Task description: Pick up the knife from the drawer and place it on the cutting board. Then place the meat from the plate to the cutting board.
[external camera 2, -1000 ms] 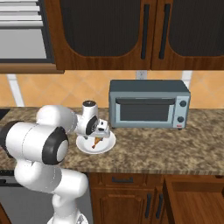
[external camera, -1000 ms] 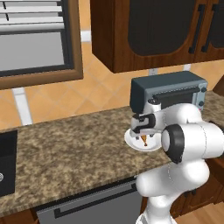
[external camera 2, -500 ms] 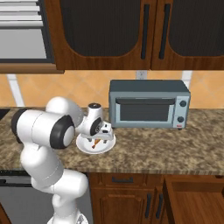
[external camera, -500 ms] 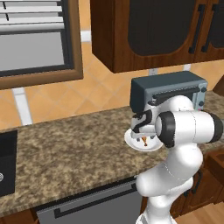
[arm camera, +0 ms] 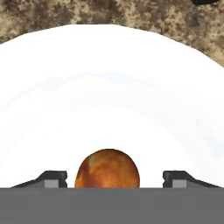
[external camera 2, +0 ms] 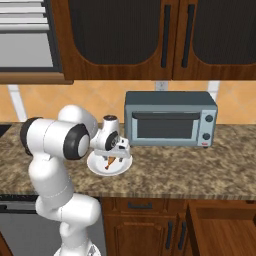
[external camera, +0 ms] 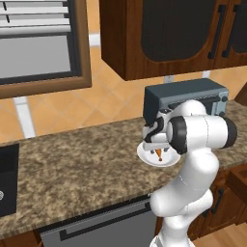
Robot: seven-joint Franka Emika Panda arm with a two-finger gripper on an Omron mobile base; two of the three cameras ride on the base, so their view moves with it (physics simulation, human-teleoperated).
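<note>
The meat (arm camera: 107, 168), a small orange-brown drumstick, lies on the white plate (arm camera: 109, 87) on the speckled counter. My gripper (arm camera: 114, 177) points down over the plate with a dark fingertip on each side of the meat and a gap left on both sides, so it is open. From the base, the gripper (external camera: 157, 146) (external camera 2: 112, 156) hangs just above the meat (external camera: 159, 154) (external camera 2: 110, 163) on the plate (external camera: 144, 155) (external camera 2: 124, 167). The open wooden drawer (external camera 2: 222, 232) (external camera: 240, 177) juts out below the counter on the right. The knife and the cutting board are out of view.
A grey toaster oven (external camera: 185, 99) (external camera 2: 170, 119) stands right behind the plate against the wall. Dark wall cabinets (external camera 2: 150, 35) hang above. A black sink is set into the counter's left end, and a dishwasher front (external camera: 96, 226) lies under the counter.
The arm has folded in and its elbow has swung over the counter's edge. The hand has stayed at about the same height over the plate and the fingers have come a little closer around the meat.
</note>
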